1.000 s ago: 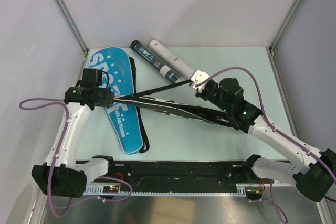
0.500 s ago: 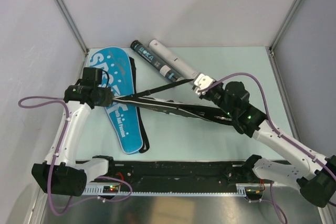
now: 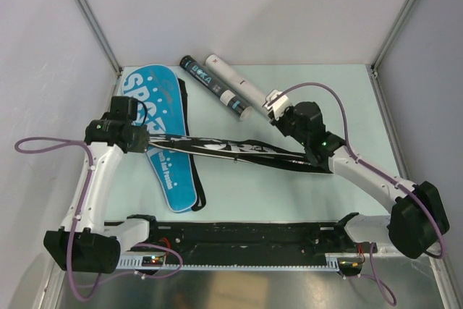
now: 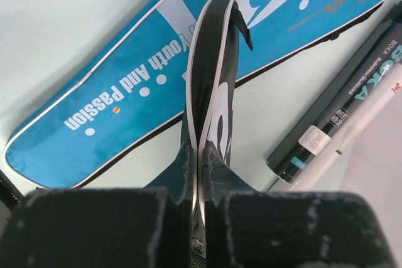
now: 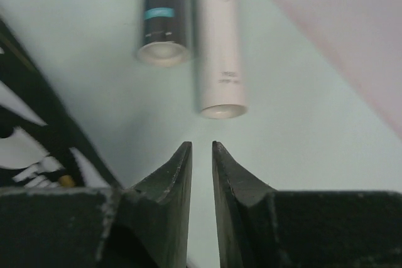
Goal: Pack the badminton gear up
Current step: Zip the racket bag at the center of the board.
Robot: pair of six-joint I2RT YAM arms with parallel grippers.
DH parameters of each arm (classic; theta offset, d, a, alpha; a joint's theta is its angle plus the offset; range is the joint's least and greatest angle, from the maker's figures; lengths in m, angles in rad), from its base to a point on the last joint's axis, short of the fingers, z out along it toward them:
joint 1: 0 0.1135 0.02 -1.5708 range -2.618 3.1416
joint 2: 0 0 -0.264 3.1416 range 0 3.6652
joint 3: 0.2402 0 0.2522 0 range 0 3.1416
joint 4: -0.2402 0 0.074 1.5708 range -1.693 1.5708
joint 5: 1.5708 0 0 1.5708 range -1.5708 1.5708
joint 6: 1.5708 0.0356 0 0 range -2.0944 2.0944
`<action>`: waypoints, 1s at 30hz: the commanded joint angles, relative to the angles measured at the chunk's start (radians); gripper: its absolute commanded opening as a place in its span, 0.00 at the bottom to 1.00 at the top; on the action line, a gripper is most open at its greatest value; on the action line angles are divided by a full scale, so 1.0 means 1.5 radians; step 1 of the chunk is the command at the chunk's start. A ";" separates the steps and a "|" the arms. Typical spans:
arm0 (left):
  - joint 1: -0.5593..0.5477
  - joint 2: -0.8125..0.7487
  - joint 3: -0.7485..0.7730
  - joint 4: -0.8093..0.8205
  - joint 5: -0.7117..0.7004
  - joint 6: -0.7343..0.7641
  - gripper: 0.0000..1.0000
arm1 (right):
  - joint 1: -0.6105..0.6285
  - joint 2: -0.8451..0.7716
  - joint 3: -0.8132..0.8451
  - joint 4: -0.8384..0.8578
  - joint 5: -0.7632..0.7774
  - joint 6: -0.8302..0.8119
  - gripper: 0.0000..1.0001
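Observation:
A black SPORT bag (image 3: 231,148) stretches across the table, its left end held up over the blue SPORT bag (image 3: 163,157). My left gripper (image 3: 150,140) is shut on the black bag's left end; in the left wrist view its white-trimmed edge (image 4: 213,92) is pinched between the fingers (image 4: 182,167), above the blue bag (image 4: 125,86). My right gripper (image 3: 275,106) stands open a narrow gap, holding nothing. In the right wrist view that gripper (image 5: 201,149) sits just short of the white tube's end (image 5: 218,48), with the black tube (image 5: 162,17) to the left. No rackets or shuttlecocks are in view.
The two tubes, black (image 3: 210,86) and white (image 3: 235,81), lie side by side at the back, slanting towards the right gripper. Grey walls close in the table on three sides. A black rail (image 3: 246,233) runs along the near edge between the arm bases.
My right gripper opened and let go of the black bag's strap. The strap dropped. The right gripper shifted towards the tube ends; the left arm kept its hold.

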 commanded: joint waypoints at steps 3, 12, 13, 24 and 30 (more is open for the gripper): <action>0.005 -0.036 0.002 -0.002 -0.011 -0.051 0.00 | 0.029 -0.064 0.069 -0.117 0.031 0.273 0.31; 0.004 -0.032 0.013 -0.002 0.008 -0.067 0.00 | 0.093 -0.143 0.027 -0.184 -0.073 0.687 0.43; 0.004 -0.032 0.014 -0.002 0.008 -0.069 0.00 | 0.106 -0.145 0.012 -0.167 -0.081 0.719 0.43; 0.005 -0.030 0.021 -0.002 0.016 -0.076 0.00 | 0.304 -0.136 -0.138 0.016 0.056 0.909 0.54; 0.004 -0.030 0.018 -0.002 0.020 -0.078 0.00 | 0.349 -0.063 -0.147 0.086 0.137 0.931 0.60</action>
